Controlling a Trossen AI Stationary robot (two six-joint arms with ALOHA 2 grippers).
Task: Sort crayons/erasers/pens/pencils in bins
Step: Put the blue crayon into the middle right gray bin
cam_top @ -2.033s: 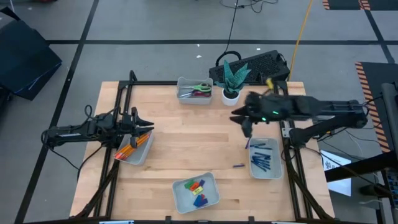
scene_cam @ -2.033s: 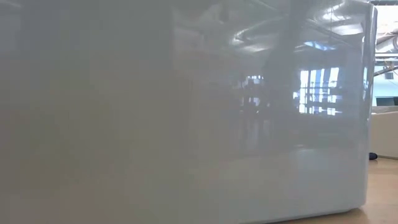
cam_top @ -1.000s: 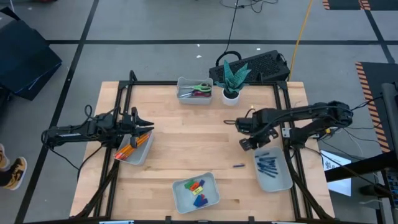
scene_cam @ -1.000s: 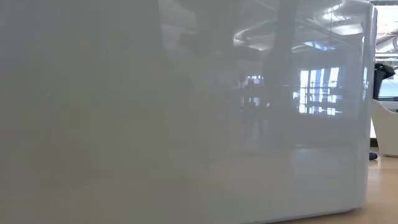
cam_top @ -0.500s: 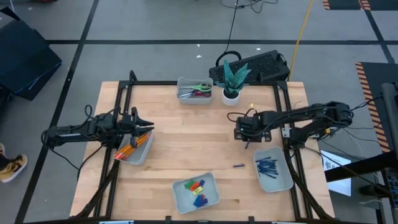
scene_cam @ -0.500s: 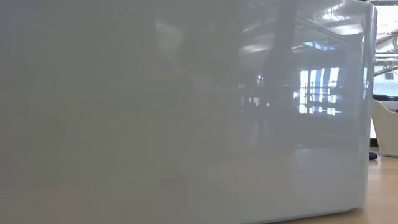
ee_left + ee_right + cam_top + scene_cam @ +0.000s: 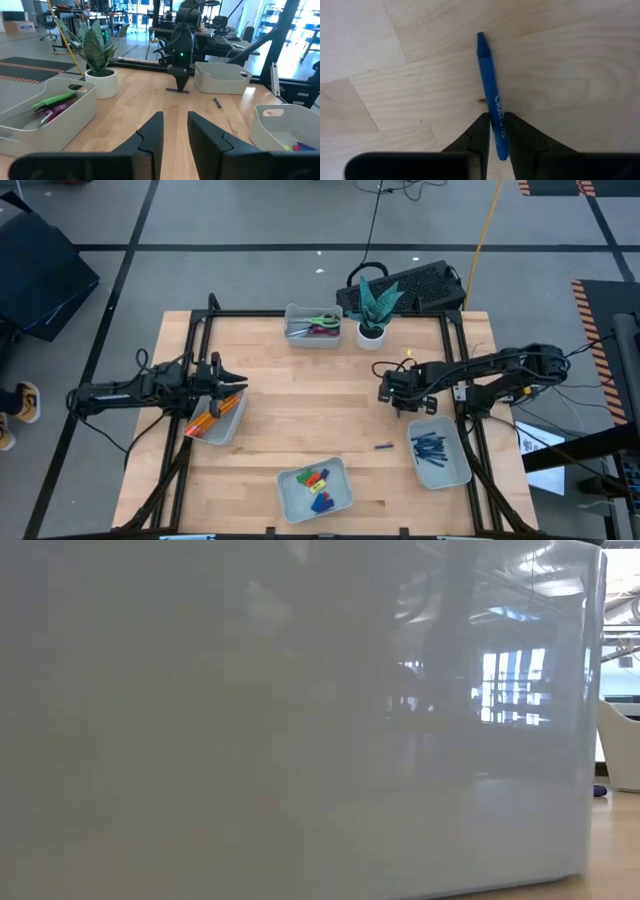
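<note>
A blue crayon [image 7: 489, 80] lies on the wooden table right of centre, with my right gripper [image 7: 497, 131] shut on it, pointing down; the same gripper [image 7: 180, 82] shows in the left wrist view. To its near right stands a bin [image 7: 441, 457] of dark blue sticks. A short blue stick [image 7: 383, 446] lies loose on the table. My left gripper [image 7: 175, 132] is mostly shut and holds nothing. It hovers at the table's left over the bin [image 7: 216, 421] of orange pencils. Erasers lie in the near bin [image 7: 315, 489]. My right gripper pinches the blue crayon near its blunt end [image 7: 496, 111], one finger on each long side. The fingers come from above, pointing down, and stand across the crayon. The crayon lies flat on the table.
A bin with scissors [image 7: 312, 326] and a white plant pot [image 7: 371, 332] stand at the far edge. A dark frame rail [image 7: 458, 395] runs along the right side. The low view is filled by a light-grey bin wall [image 7: 300, 740].
My right gripper has come down from high up to the table beside the bin of blue sticks. The bin of blue sticks has shifted to the near right; the other bins and my left arm have kept their places.
</note>
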